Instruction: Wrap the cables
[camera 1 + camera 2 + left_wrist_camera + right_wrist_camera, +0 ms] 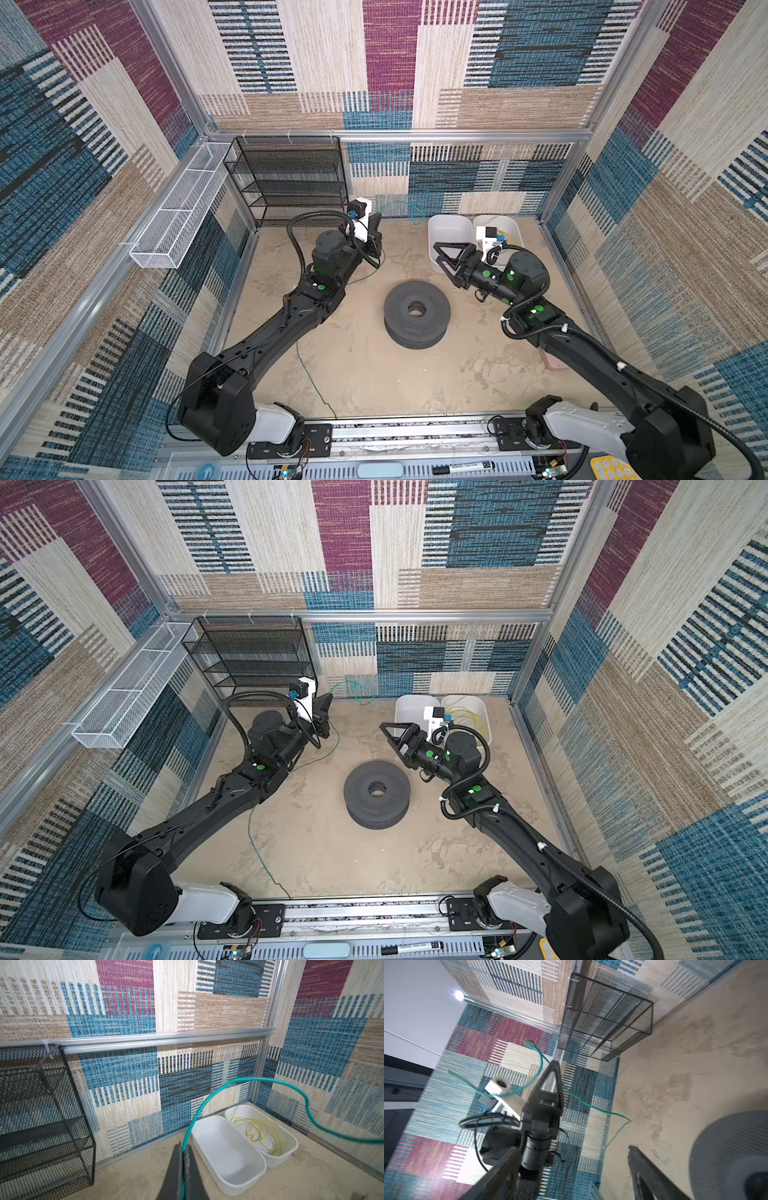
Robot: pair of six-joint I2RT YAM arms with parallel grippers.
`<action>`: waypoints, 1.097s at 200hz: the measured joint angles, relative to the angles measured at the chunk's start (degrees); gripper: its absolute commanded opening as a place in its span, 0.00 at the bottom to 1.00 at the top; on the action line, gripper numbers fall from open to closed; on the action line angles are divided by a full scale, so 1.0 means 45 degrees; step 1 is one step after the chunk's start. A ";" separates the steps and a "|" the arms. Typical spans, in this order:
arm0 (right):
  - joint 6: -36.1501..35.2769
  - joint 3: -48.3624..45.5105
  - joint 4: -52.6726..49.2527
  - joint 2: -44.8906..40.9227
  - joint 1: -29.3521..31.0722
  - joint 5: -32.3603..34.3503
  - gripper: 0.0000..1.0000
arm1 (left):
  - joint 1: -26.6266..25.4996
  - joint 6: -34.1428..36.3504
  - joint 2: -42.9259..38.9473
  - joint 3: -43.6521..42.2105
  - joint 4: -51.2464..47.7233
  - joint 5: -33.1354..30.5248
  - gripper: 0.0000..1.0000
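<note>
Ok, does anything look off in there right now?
The teal cable sprawls: pinched in the shut left gripper, it passes under that arm and trails to the front rail, none on the spool. The yellow cable lies in loose coils in its bin. The right gripper is open, empty.

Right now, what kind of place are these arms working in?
Likely a robot test cell, not a home: carpet-lined walls on an aluminium frame, a staged spool and white bins.

No legible text anywhere, marker pen (pixel 463 468) print too small to read
</note>
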 measured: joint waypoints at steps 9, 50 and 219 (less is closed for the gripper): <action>0.0801 0.0010 0.1064 0.0393 0.0121 0.0005 0.84 | -0.0019 0.0000 0.0010 -0.0248 0.0636 -0.0015 0.00; 0.3473 0.0364 0.4425 0.1583 0.1078 0.0262 0.85 | -0.0126 0.0039 0.0238 -0.0923 0.2443 -0.0340 0.00; 0.6377 0.2599 0.6581 0.4648 0.1802 0.0942 0.08 | -0.0301 0.0481 0.0447 -0.1656 0.4459 -0.0651 0.00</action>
